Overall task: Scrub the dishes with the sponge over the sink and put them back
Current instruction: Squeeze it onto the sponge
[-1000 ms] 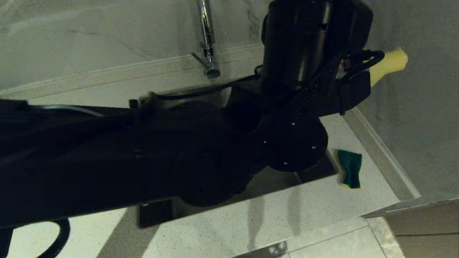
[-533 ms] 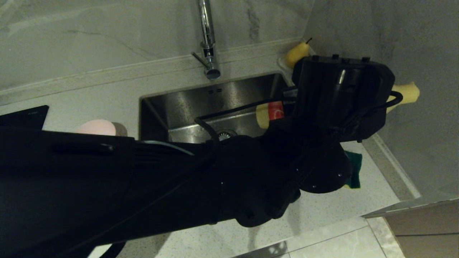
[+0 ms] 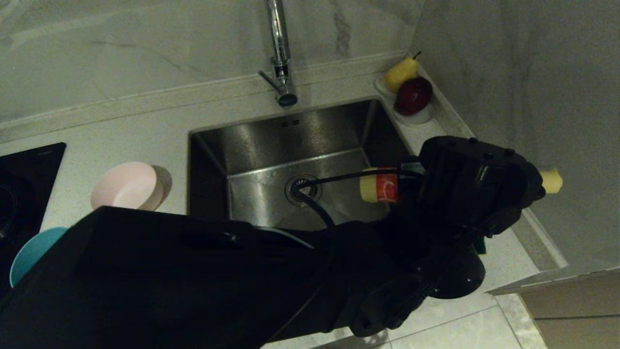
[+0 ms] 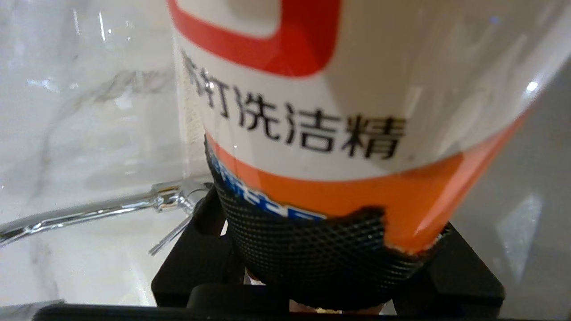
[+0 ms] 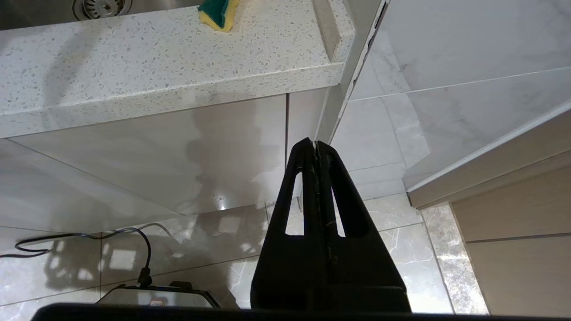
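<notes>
Left gripper (image 3: 411, 186) clamps a detergent bottle (image 3: 380, 185), lying level over the sink (image 3: 271, 145). The sponge (image 5: 218, 12) waits on the counter by the sink's right rim: light, squashy, best pinched across its foam sides. Right gripper (image 5: 316, 149) hangs closed in front of the counter.

Pale marble walls (image 3: 145, 43) meet in a corner behind a speckled light stone counter (image 3: 121, 131). Below it, glossy marble floor tiles (image 5: 223, 249) reflect light beside a wooden cabinet (image 5: 513, 249).
</notes>
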Tool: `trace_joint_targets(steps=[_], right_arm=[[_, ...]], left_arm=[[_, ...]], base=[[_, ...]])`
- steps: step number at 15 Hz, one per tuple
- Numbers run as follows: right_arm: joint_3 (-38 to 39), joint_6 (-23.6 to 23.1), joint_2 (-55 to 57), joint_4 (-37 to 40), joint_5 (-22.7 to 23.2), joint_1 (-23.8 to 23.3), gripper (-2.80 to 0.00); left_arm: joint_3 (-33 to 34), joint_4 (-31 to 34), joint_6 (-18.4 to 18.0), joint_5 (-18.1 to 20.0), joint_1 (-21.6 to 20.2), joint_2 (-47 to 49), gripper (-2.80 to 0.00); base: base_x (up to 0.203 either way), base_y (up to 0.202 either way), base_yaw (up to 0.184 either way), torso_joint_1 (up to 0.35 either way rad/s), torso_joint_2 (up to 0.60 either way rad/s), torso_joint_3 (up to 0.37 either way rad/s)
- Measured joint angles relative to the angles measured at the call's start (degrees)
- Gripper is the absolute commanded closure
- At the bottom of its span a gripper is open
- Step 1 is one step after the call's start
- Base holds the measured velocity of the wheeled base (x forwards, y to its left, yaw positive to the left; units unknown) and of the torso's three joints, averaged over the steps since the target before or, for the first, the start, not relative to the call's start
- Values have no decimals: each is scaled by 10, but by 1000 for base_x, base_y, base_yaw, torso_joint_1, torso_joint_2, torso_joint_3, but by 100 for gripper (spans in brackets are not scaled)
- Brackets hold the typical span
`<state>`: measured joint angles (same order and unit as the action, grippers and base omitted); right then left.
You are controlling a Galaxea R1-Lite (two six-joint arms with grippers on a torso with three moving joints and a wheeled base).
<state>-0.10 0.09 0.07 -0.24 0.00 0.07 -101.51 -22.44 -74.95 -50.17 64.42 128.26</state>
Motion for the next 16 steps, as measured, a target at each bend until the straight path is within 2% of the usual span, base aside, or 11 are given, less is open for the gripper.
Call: trace_joint_targets(steps=[3, 8, 12, 14, 16], right_arm=[[0, 0, 0, 0, 0, 0, 0], [0, 0, 0, 0, 0, 0, 0], [0, 0, 0, 0, 0, 0, 0], [0, 0, 0, -1, 0, 0, 0], [0, 0, 0, 0, 0, 0, 0]], left_arm=[[22, -6, -35, -1, 0, 7, 0], [30, -2, -42, -34, -2, 18, 0], [28, -3, -45, -90, -4, 32, 0], [24, -3, -46, -99, -4, 40, 0], [22, -5, -63, -99, -3, 45, 0]], base=[[0, 0, 0, 0, 0, 0], [0, 0, 0, 0, 0, 0], [0, 0, 0, 0, 0, 0], [0, 0, 0, 0, 0, 0], [0, 0, 0, 0, 0, 0]])
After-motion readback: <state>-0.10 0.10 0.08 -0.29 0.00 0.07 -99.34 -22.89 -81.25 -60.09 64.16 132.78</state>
